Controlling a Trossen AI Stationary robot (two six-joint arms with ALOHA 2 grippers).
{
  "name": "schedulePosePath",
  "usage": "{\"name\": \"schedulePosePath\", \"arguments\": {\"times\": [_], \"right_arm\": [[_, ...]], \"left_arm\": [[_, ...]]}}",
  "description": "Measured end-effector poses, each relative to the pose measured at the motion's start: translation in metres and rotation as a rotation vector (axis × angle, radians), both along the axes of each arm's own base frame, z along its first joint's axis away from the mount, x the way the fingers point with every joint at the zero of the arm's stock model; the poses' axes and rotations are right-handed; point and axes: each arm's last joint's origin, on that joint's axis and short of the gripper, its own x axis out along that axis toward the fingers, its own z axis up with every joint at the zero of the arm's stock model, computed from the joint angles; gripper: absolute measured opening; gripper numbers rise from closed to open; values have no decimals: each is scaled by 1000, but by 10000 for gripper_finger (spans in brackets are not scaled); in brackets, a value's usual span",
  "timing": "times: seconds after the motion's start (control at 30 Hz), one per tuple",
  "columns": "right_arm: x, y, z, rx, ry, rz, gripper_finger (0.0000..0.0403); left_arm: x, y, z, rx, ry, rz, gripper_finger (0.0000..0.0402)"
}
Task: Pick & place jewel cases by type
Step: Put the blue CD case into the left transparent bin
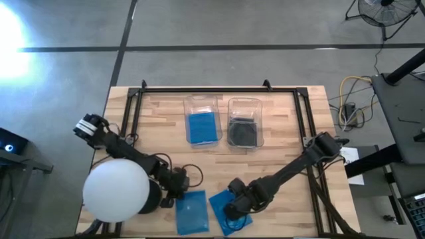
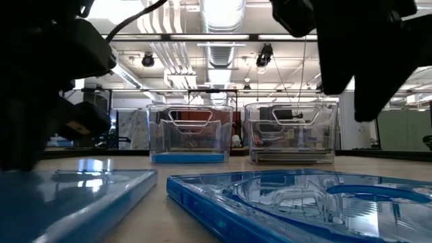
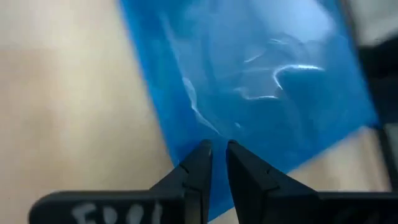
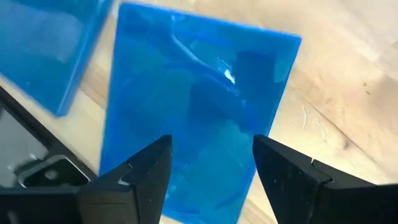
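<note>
Nearest the low camera lie two blue jewel cases at the table's front edge: the left blue case (image 2: 74, 196) lies closed, and the right blue case (image 2: 297, 202) beside it shows its moulded inner tray. From above, the left blue case (image 1: 191, 211) sits square to the edge while the right blue case (image 1: 224, 209) is turned at an angle, their near corners almost touching.

Farthest left, a big white ball (image 1: 116, 190) covers the table's front left corner and hides part of the left arm. The left gripper (image 3: 214, 158) is over the left case's edge, its fingers drawn narrow with only a slim gap between them; whether they touch the case cannot be told. The right gripper (image 4: 211, 162) hovers over the right case with its fingers partly open, holding nothing.

Toward the back stand two clear bins side by side: the left bin (image 1: 201, 106) holds blue cases (image 1: 202, 127), the right bin (image 1: 245, 107) dark cases (image 1: 243, 133). Bare wood (image 1: 279, 156) lies open between the bins and the front cases. A black frame (image 1: 199, 89) runs along the back edge and sides.
</note>
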Motion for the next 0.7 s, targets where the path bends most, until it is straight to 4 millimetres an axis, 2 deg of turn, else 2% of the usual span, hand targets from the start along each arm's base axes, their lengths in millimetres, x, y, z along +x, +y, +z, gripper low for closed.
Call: {"name": "schedulePosePath", "arguments": {"times": [0.07, 0.17, 0.27, 0.37, 0.47, 0.6, 0.7], "right_arm": [[0, -1, 4, -10, -22, -46, 219], [2, -4, 10, -18, -78, -123, 219], [17, -16, 11, 6, -154, -214, 219], [38, -36, 3, 42, -213, -343, 219], [55, -58, -14, 64, -243, -422, 219], [69, -80, -31, 64, -232, -461, 219], [80, -86, -47, 138, -208, -428, 219]], "left_arm": [[-3, 6, 4, 89, -2, 91, 37], [-4, 15, 23, 199, -122, 297, 37], [-7, 24, 44, 308, -230, 484, 37], [-14, 34, 75, 396, -319, 694, 37], [-32, 53, 74, 441, -180, 784, 37], [-43, 65, 59, 244, 4, 737, 37], [-48, 71, 37, 82, 111, 692, 37]]}}
